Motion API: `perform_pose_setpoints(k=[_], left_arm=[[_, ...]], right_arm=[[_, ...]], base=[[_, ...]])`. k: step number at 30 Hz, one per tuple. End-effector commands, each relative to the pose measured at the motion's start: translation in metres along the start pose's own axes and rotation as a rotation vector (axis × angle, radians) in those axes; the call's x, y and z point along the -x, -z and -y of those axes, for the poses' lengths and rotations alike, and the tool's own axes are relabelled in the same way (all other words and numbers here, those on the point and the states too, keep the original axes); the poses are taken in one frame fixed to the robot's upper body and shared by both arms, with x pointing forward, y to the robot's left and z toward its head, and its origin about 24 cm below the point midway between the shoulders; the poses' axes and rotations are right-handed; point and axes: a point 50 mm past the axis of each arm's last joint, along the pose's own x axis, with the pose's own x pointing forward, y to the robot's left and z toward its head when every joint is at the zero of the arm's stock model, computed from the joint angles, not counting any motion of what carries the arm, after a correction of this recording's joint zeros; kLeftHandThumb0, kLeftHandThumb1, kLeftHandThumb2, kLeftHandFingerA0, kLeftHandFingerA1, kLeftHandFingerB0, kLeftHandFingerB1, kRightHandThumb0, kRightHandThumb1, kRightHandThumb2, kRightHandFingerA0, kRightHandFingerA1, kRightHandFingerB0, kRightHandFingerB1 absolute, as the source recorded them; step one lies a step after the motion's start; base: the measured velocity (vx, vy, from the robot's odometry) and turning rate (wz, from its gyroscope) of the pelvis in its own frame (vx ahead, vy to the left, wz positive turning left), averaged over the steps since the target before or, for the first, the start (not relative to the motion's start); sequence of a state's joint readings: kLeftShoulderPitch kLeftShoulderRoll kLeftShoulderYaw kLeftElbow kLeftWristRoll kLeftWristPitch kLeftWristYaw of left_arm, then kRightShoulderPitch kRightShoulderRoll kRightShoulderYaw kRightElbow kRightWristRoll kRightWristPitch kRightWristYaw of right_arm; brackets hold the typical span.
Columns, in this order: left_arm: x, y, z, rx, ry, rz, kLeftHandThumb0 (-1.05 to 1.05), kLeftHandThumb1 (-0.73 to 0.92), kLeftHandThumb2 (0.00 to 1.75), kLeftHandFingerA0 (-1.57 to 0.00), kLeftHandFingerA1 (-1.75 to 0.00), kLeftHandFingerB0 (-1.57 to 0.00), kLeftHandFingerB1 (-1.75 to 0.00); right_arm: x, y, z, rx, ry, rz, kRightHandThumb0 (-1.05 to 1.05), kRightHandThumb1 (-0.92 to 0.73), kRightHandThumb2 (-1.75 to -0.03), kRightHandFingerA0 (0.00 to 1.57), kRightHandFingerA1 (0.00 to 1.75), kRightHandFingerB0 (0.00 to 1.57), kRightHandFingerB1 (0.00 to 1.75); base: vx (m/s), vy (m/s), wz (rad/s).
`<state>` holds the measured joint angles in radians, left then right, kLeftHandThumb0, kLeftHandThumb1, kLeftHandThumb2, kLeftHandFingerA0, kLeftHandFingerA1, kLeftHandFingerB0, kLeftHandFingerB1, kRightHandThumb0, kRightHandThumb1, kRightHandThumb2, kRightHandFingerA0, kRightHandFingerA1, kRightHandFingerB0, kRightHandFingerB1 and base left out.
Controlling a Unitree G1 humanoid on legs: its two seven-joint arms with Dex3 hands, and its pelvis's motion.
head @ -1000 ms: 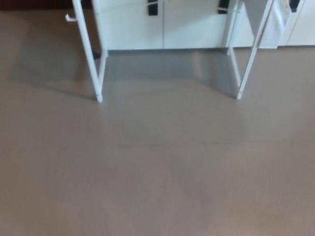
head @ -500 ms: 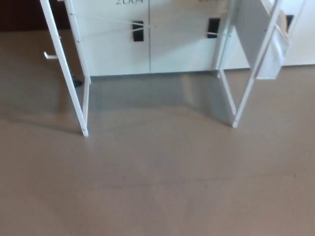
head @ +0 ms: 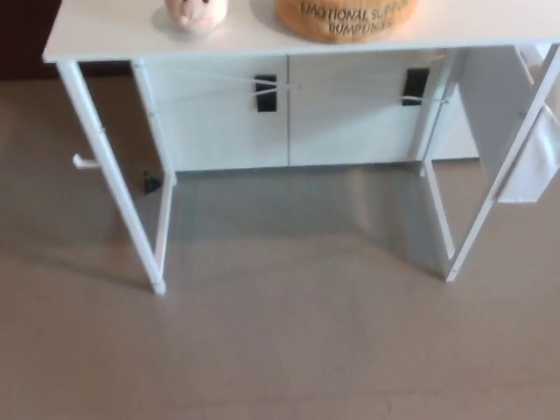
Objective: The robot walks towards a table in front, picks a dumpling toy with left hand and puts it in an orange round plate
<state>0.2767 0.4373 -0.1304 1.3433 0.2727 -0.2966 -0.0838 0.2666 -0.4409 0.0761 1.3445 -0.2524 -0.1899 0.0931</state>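
text: "EMOTIONAL SUPPORT DUMPLINGS", partly cut off | on: tan round container (head: pixel 346 19) | where: white table (head: pixel 105 35)

White table (head: pixel 131 35) holds a pink dumpling toy (head: pixel 196 14) beside an orange container (head: pixel 346 19)

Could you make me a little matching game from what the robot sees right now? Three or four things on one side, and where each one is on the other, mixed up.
Things:
1. dumpling toy
2. orange plate
3. black clip
4. table

Places:
A. on the floor by the left table legs
B. standing on the grey floor, before white cabinets
C. on the tabletop, left part, at the picture's top edge
D. on the tabletop, to the picture's right of the toy, lettering on its side

Pairs: 1-C, 2-D, 3-A, 4-B

Neither robot hand shows.
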Motion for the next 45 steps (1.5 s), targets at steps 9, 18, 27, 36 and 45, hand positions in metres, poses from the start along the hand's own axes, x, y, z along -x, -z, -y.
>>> perform_pose_setpoints(k=[9, 18, 27, 36, 45], left_arm=[[0.0003, 0.0002, -0.0097, -0.034, -0.006, -0.016, -0.28, 0.62, 0.59, -0.62, -0.47, -0.35, -0.34], [0.0010, 0.0019, -0.0098, -0.036, 0.000, -0.019, -0.31, 0.64, 0.59, -0.60, -0.44, -0.35, -0.34], [0.0014, 0.0034, -0.0095, -0.038, 0.003, -0.024, -0.37, 0.55, 0.72, -0.48, -0.49, -0.33, -0.42], [0.0020, 0.0045, -0.0096, -0.062, 0.010, -0.024, -0.31, 0.66, 0.60, -0.51, -0.41, -0.36, -0.35], [0.0012, 0.0030, -0.0103, -0.053, 0.016, -0.028, -0.32, 0.67, 0.60, -0.50, -0.41, -0.36, -0.35]], right_arm=[[0.0004, -0.0010, 0.0026, 0.014, -0.001, 0.012, -0.26, -0.63, -0.61, 0.71, 0.46, 0.45, 0.36], [0.0006, 0.0014, 0.0001, 0.016, -0.010, 0.002, -0.33, -0.55, -0.71, 0.61, 0.52, 0.41, 0.43], [0.0013, 0.0035, -0.0025, -0.014, -0.020, 0.006, -0.24, -0.63, -0.59, 0.69, 0.47, 0.44, 0.35], [0.0012, 0.0060, -0.0057, 0.001, -0.020, -0.013, -0.34, -0.52, -0.72, 0.70, 0.57, 0.40, 0.44], [0.0012, 0.0050, -0.0056, 0.008, -0.027, -0.007, -0.26, -0.63, -0.59, 0.69, 0.45, 0.46, 0.36]], base=[[0.27, 0.104, -0.07], [0.15, -0.089, 0.11], [0.08, 0.006, -0.06], [0.11, 0.183, -0.07], [0.04, -0.093, 0.01]])
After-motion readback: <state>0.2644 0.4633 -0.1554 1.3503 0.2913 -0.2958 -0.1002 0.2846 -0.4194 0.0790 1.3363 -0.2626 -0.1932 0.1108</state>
